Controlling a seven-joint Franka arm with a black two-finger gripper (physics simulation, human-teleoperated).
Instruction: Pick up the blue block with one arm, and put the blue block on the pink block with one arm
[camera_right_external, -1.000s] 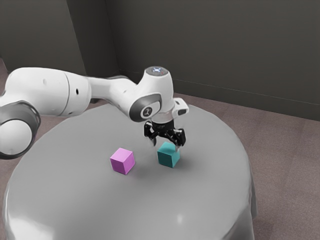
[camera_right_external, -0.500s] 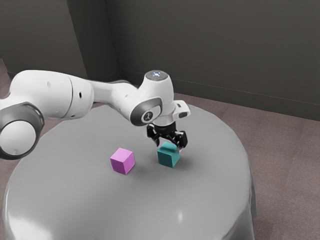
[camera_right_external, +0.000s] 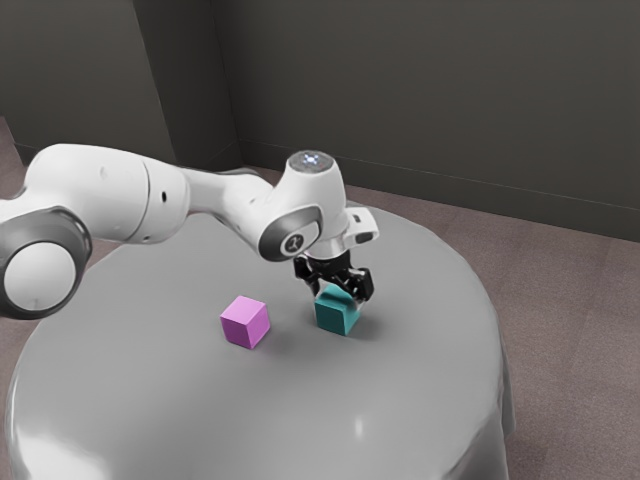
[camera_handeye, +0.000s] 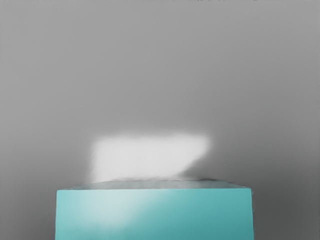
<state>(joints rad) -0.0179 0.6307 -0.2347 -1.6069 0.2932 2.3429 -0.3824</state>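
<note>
The blue block (camera_right_external: 336, 318), teal in colour, rests on the round grey table (camera_right_external: 300, 420) at its middle. My black gripper (camera_right_external: 335, 292) hangs right over it, open, with a finger on either side of the block's top edge. The pink block (camera_right_external: 245, 321) sits on the table about a block's width toward the exterior view's left of the blue one, apart from it. In the wrist view the blue block (camera_handeye: 155, 212) is large and close under my hand, with the grey table (camera_handeye: 150, 75) and a bright glare patch behind it.
The table's cloth falls away at the rim (camera_right_external: 495, 330) on the exterior view's right. Dark walls and a brown floor (camera_right_external: 580, 300) lie beyond. My white arm (camera_right_external: 180, 205) crosses above the table's back left part.
My hand has come down toward the blue block, so the fingers now straddle its top. Neither block has moved.
</note>
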